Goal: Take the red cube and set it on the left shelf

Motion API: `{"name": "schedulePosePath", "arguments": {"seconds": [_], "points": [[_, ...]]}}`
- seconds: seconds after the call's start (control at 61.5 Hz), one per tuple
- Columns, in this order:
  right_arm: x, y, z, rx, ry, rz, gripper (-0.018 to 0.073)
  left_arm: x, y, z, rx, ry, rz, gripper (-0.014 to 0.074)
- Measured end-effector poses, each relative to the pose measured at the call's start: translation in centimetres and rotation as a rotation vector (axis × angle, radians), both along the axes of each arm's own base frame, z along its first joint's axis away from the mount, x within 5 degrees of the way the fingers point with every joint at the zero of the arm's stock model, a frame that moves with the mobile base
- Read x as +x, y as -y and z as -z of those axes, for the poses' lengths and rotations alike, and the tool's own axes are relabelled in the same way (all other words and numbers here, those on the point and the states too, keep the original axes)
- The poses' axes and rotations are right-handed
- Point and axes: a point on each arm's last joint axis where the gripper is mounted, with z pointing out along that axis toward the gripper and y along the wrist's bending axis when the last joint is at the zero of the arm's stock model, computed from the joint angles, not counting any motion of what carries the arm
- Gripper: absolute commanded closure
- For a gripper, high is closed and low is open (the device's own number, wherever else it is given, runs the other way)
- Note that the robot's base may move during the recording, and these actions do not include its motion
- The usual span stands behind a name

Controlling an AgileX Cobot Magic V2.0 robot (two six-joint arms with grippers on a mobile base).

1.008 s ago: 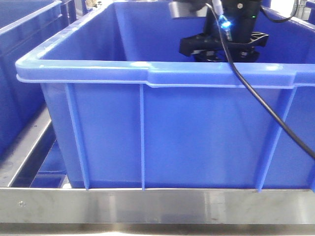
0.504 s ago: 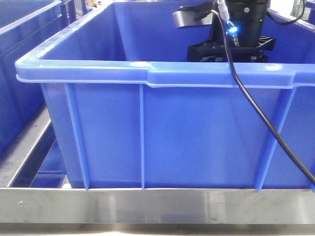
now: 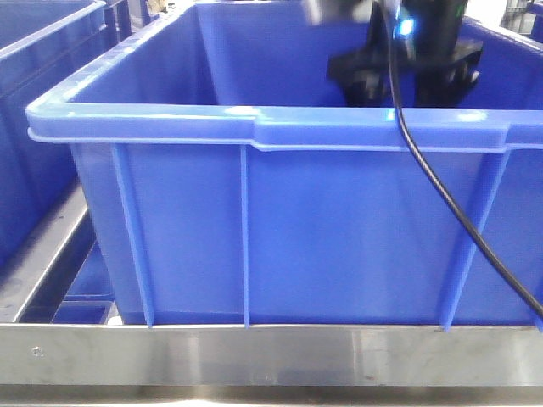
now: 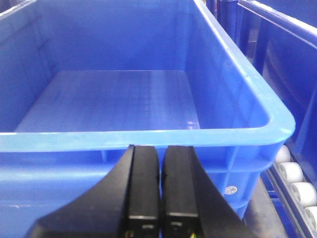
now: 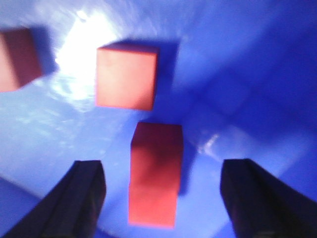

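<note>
A warehouse: blue plastic crates (image 3: 280,229) on steel roller racking (image 3: 271,354).

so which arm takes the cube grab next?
Right. The right gripper is open above the red cube, fingers either side. The left gripper is shut, outside an empty blue crate.

Right wrist view blurred, white glare upper left; front view's arm motion-smeared.

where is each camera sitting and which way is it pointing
Front view: low before the steel rail, facing a blue crate; right arm and cable inside.
Left wrist: behind the shut left gripper, facing an empty crate.
Right wrist: looking down between the open right gripper at red cubes on the crate floor.
Front and right wrist share that crate.
</note>
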Motion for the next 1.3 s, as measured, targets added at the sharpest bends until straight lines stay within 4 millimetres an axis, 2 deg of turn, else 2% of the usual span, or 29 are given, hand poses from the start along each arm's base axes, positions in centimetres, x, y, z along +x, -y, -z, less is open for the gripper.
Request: {"name": "schedulePosePath", "arguments": {"seconds": [0.195, 0.325, 0.455, 0.585, 0.699, 1.008, 1.301], "points": [[-1.9, 0.8, -4.3, 0.051, 0.119, 0.000, -0.0009, 0.0, 0.0, 0.0, 0.000, 0.000, 0.000, 0.0495], [-4.0, 1.7, -7.0, 0.088, 0.204, 0.000, 0.0118, 0.0, 0.0, 0.0, 0.000, 0.000, 0.000, 0.0495], [-6.4, 2.8, -8.3, 0.119, 0.276, 0.002, 0.0276, 0.0, 0.0, 0.0, 0.000, 0.000, 0.000, 0.0495], [-9.1, 4.0, -8.4, 0.145, 0.338, 0.003, 0.0411, 0.0, 0.0, 0.0, 0.000, 0.000, 0.000, 0.0495], [-11.6, 5.1, -8.3, 0.174, 0.406, 0.005, 0.0470, 0.0, 0.0, 0.0, 0.000, 0.000, 0.000, 0.0495], [-18.9, 8.2, -7.8, 0.258, 0.601, 0.009, 0.0480, 0.0, 0.0, 0.0, 0.000, 0.000, 0.000, 0.0495], [-25.6, 11.0, -5.3, 0.337, 0.738, 0.014, 0.0480, 0.0, 0.0, 0.0, 0.000, 0.000, 0.000, 0.0495]]}}
